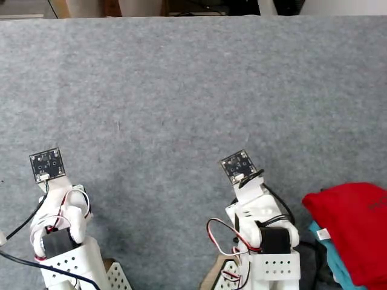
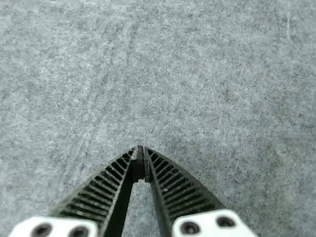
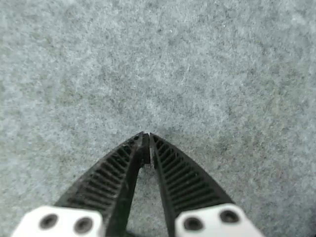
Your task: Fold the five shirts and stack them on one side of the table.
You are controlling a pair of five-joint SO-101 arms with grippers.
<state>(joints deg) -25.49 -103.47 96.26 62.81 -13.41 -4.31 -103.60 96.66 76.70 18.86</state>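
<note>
Well apart: shirts (image 1: pixel 351 225) and right gripper (image 3: pixel 147 144).

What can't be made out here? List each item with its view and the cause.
High view: the folded red fabric shirt runs off the right edge; its full outline is cut off.
High view: the teal fabric shirt under it is mostly covered by the red one and cut by the bottom edge.
High view: dark grey cloth beside them, partly covered; shirt or not, and the stack's count, cannot be told.

White arms (image 1: pixel 69 263) bear ribbed black jaws and red cables (image 1: pixel 210 229).
</note>
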